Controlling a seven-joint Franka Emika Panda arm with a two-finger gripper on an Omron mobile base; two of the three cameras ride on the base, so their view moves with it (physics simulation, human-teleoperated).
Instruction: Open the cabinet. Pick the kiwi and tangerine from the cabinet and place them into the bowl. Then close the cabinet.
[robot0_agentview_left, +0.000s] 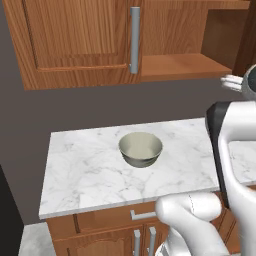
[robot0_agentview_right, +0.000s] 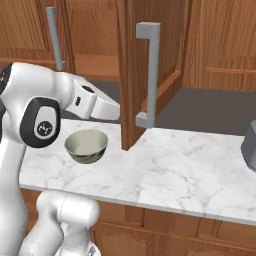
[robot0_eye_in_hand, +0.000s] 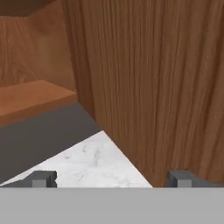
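Note:
The cabinet (robot0_agentview_left: 75, 40) hangs above the counter. Its left door is closed, with a grey bar handle (robot0_agentview_left: 135, 40). Its right door (robot0_agentview_right: 150, 60) is swung out towards me, its handle (robot0_agentview_right: 150, 75) facing right. The wooden shelf (robot0_agentview_left: 180, 65) inside looks bare where it shows. The kiwi and tangerine are out of view. The grey-beige bowl (robot0_agentview_left: 140, 148) stands on the marble counter below the closed door, with nothing in it. My gripper (robot0_eye_in_hand: 111, 179) is open with nothing between its fingers. It sits close to the open door's inner face (robot0_eye_in_hand: 153, 87), above the counter and to the right of the bowl (robot0_agentview_right: 86, 145).
The marble counter (robot0_agentview_left: 85, 175) reaches right past the open door (robot0_agentview_right: 190, 165). A grey object (robot0_agentview_right: 250, 145) stands at the counter's far right edge. Lower cabinets with short grey handles (robot0_agentview_left: 142, 215) sit below. A dark wall (robot0_agentview_left: 100, 105) separates counter and cabinet.

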